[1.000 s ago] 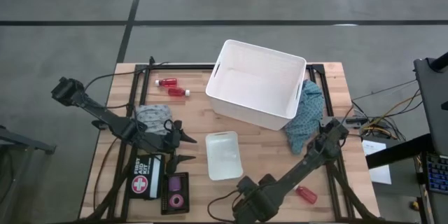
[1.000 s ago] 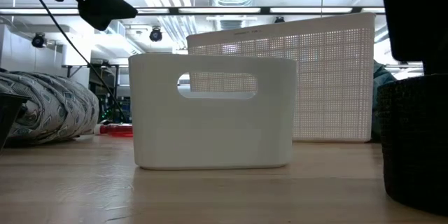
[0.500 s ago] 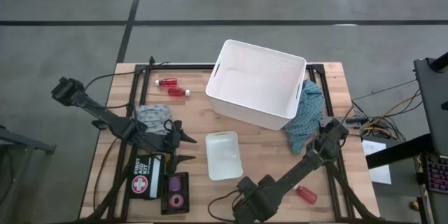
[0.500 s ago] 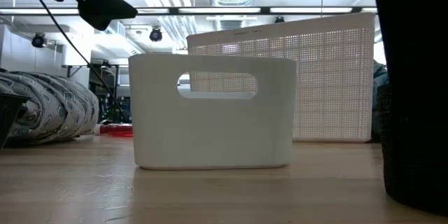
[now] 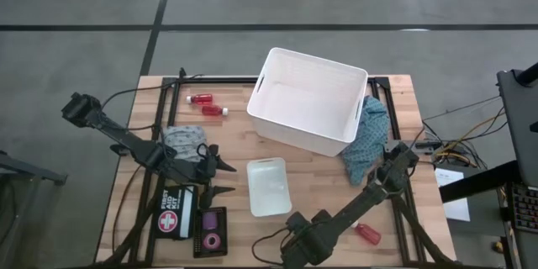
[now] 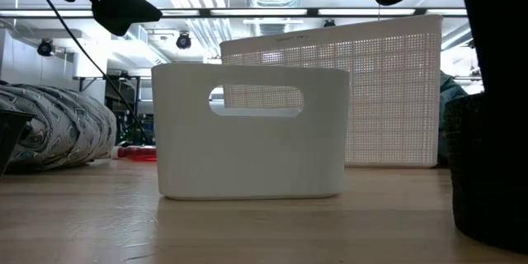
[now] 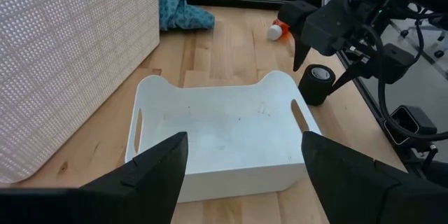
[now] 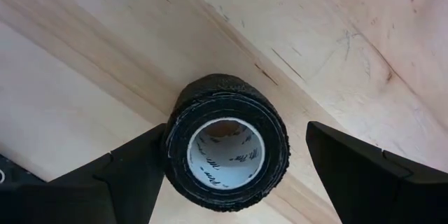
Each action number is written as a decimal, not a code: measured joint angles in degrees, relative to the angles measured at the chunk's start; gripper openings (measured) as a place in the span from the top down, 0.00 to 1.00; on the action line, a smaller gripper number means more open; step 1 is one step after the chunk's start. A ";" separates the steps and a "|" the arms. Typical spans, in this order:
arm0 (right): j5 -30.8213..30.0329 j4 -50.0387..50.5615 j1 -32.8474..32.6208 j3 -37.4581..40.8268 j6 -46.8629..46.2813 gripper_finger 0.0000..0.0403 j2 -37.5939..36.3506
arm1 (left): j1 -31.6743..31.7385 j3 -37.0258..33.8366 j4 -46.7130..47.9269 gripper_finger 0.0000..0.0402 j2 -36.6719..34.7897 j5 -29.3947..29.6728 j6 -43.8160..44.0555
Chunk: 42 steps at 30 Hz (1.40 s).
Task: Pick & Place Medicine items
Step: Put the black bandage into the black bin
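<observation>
Now, step: lining up on the dark tape roll, standing on the worktop at its front edge.
Right gripper: jaws spread, straddling the roll, not yet pinching.
Left gripper: jaws spread, empty, facing the small white bin.
Next: lower, centre, close.

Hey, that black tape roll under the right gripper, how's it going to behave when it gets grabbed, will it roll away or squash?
The black tape roll stands on its flat end with the core facing up, so it probably won't roll. Its rough wrapped surface should grip well. The hollow core suggests it is light and may give slightly. The right gripper is open with one finger touching the roll, so it could slide sideways on the table.
</observation>
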State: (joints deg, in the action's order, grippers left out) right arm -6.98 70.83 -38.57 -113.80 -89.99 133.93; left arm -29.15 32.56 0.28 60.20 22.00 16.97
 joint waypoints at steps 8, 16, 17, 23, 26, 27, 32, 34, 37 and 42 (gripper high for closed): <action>-0.02 -1.63 0.48 0.35 0.28 0.19 0.00 | 0.00 0.00 0.00 0.29 0.00 0.00 0.00; 0.00 -2.21 0.48 0.46 0.46 0.31 0.00 | 0.00 0.00 0.01 0.29 0.00 0.00 0.00; 0.02 -2.25 0.48 0.46 0.78 0.33 0.00 | 0.00 0.00 0.00 0.29 0.00 0.00 0.00; 0.00 -2.49 0.48 0.46 1.50 0.46 0.00 | 0.00 0.00 0.00 0.29 0.00 0.00 0.00; 0.00 -2.61 0.48 0.46 1.58 0.49 0.00 | -0.01 0.00 0.01 0.29 0.00 0.00 0.00; -0.02 -2.67 0.48 0.46 1.74 0.49 0.00 | 0.00 0.00 0.00 0.29 0.00 0.00 0.00; -0.02 -3.30 0.48 0.10 3.03 0.50 0.00 | 0.00 0.00 -0.01 0.29 0.00 0.00 0.00; -0.04 -3.82 0.48 -0.07 3.40 0.50 0.00 | 0.00 0.00 0.01 0.29 0.00 0.00 0.00; -0.04 -4.00 0.48 -0.07 3.40 0.50 0.00 | 0.00 0.00 0.00 0.29 0.00 0.00 0.00; -0.46 -4.15 0.48 -0.07 3.67 0.52 0.00 | 0.00 0.00 0.00 0.29 0.00 0.00 0.00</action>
State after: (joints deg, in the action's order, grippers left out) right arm -7.44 66.67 -38.09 -113.86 -86.32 133.93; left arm -29.15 32.56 0.28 60.20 22.00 16.97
